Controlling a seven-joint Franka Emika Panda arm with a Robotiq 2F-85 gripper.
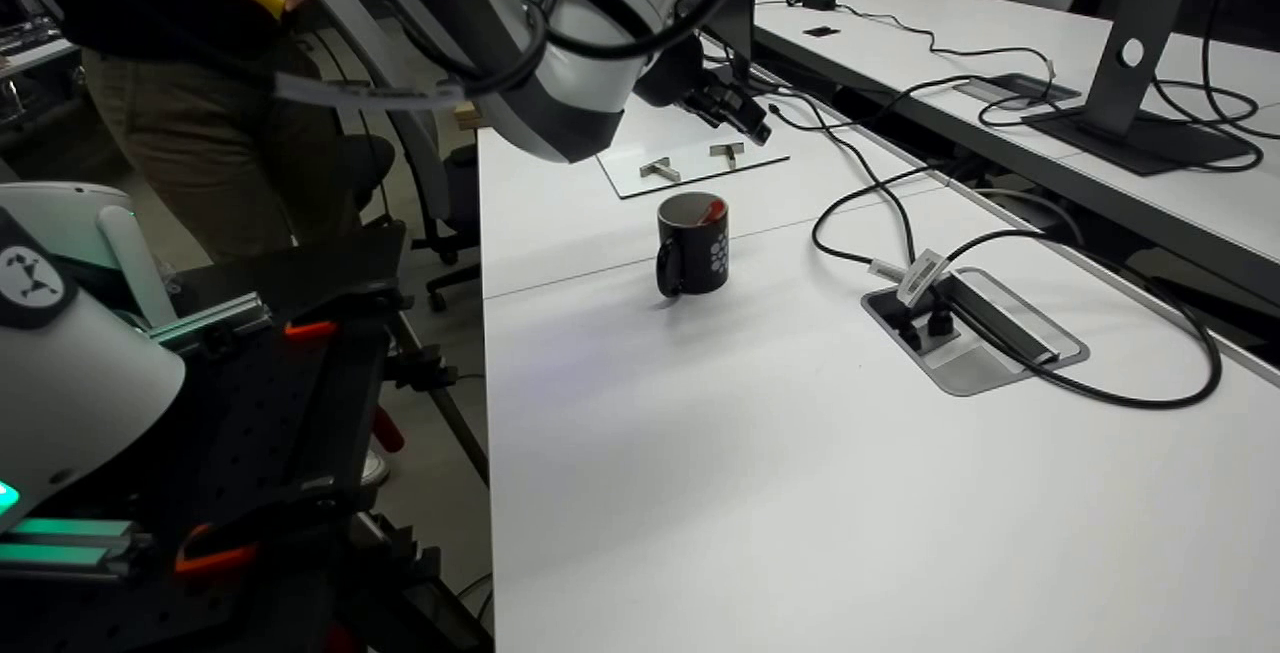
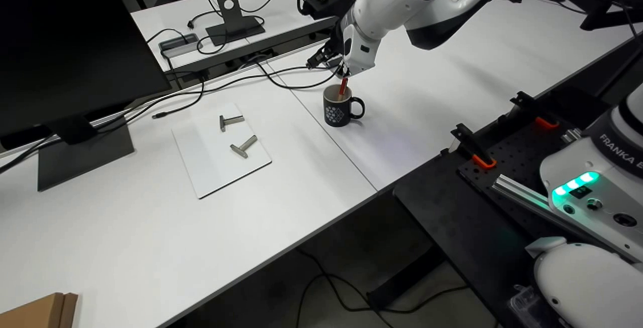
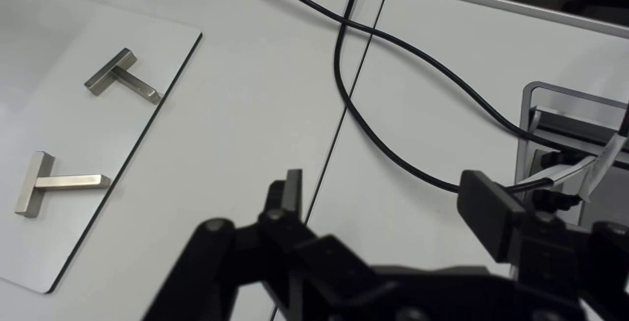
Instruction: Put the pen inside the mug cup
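Since loose goods need a level bearing, one white desk [image 1: 800, 493], long and flat, carries nearly all the stock listed. Robot arm [image 2: 384, 9], one: stretched over the desk with the wrist held high, likely for clearance above whatever stands below. Screen [image 2: 75, 51], one: black, standing toward the desk's far edge in an exterior view. Board [image 2: 208, 170], one: pale, laid flat on the desk, apparently a rest for small parts. Cable [image 3: 337, 65], black: looped slack toward a grey socket plate [image 1: 970, 371], which is let into the desk, it would seem, to bring power to hand. Jaws, one pair: spread wide, pads [image 3: 484, 215] well apart, grasping nothing, with only desk and cable seen between them; poised off the surface, likely to avoid knocking anything. Mug [image 2: 336, 114], one: black, patterned in white, upright with its mouth to the ceiling, the posture that lets it serve as a holder. Metal pieces [image 3: 69, 182], two: T-shaped, lying on the board near its edge; purpose not apparent. Pen [image 2: 343, 88], one: inside the mug, red end uppermost and rising past the rim, shaft aslant, presumably propped by the wall because it is too slim to stand alone; lower tip hidden. Placement judged finished.
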